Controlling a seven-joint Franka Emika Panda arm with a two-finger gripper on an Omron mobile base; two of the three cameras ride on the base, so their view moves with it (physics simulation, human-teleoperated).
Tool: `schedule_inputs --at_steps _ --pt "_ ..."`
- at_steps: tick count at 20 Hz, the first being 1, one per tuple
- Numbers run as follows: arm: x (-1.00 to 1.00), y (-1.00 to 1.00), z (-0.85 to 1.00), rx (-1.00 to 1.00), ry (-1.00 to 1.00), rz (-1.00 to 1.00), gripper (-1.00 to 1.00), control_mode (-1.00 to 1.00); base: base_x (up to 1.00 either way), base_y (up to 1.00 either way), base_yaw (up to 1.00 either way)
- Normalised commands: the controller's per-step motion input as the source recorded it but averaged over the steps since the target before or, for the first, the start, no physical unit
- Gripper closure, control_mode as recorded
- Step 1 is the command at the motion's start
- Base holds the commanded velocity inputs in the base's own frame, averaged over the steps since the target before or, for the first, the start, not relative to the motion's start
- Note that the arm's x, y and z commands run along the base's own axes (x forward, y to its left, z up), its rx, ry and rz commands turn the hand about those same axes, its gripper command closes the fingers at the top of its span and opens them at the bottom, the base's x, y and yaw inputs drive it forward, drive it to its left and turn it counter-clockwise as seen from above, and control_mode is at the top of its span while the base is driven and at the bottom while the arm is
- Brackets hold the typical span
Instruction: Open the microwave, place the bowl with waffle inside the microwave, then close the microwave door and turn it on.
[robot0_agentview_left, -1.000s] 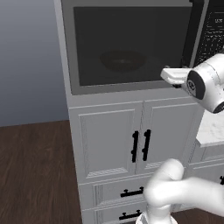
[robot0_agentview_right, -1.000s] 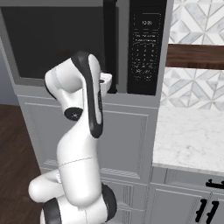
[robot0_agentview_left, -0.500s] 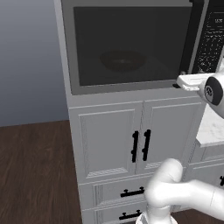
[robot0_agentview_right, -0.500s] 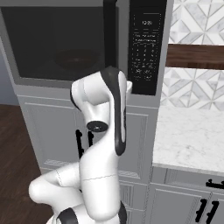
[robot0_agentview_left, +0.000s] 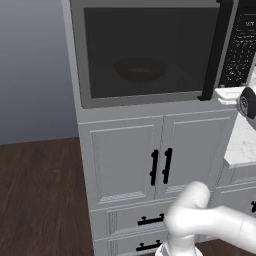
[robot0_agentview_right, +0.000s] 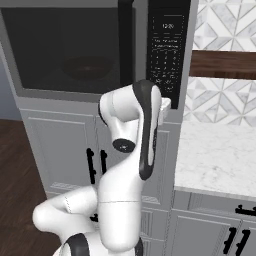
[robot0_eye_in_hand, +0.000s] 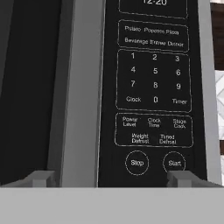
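Observation:
The microwave (robot0_agentview_left: 75, 60) stands in the cabinet column with the microwave door (robot0_agentview_left: 145, 55) shut and its black bar handle (robot0_agentview_left: 214, 50) at the right. Through the tinted window the reddish-brown bowl (robot0_agentview_left: 140, 69) (robot0_agentview_right: 87, 67) rests on the turntable; the waffle cannot be made out behind the glass. My gripper (robot0_eye_in_hand: 111, 178) is open and empty, close in front of the black control panel (robot0_eye_in_hand: 153, 87) (robot0_agentview_right: 167, 50). Its right fingertip (robot0_eye_in_hand: 181, 177) sits just under the Start button (robot0_eye_in_hand: 174, 163). In the left base view the hand (robot0_agentview_left: 227, 94) hovers at the panel's lower edge.
Grey cabinet doors with black handles (robot0_agentview_left: 160, 166) and drawers (robot0_agentview_left: 150, 220) sit below the microwave. A marble counter (robot0_agentview_right: 215, 155) with a patterned backsplash lies to the right. Dark wooden floor (robot0_agentview_left: 40, 200) spreads to the left.
The arm has swung right, carrying the hand from the door's lower right corner over to the control panel. The gripper has stayed open.

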Motion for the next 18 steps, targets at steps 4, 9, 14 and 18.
schedule_inputs --at_steps 4,9,14,18 --pt "0.0 -0.74 0.0 -0.01 0.1 -0.03 -1.0 -1.0 0.0 0.0 0.0" --pt "0.0 -0.42 0.09 0.0 0.05 0.0 -1.0 -1.0 0.0 0.0 0.0" --pt "0.1 -0.17 0.08 0.0 0.04 0.03 -1.0 -1.0 0.0 0.0 0.0" --pt "0.2 0.0 0.0 0.0 0.08 0.01 -1.0 -1.0 0.0 0.0 0.0"
